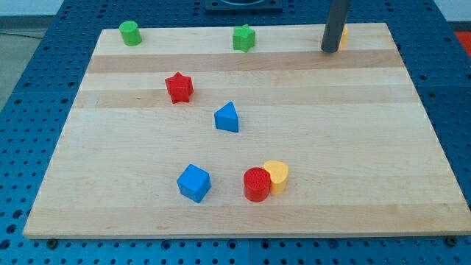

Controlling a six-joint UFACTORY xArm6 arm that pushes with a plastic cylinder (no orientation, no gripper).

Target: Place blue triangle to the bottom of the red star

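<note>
Altogether two blue (triangle (227,118), cube (194,182)), two red, two green.

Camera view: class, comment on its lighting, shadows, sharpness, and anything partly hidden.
Camera view: lighting is even and soft, with no strong glare on the wooden board; blocks like the blue triangle and red star cast only faint shadows and look sharp; my tip half hides a yellow block at the view's top right.
</note>
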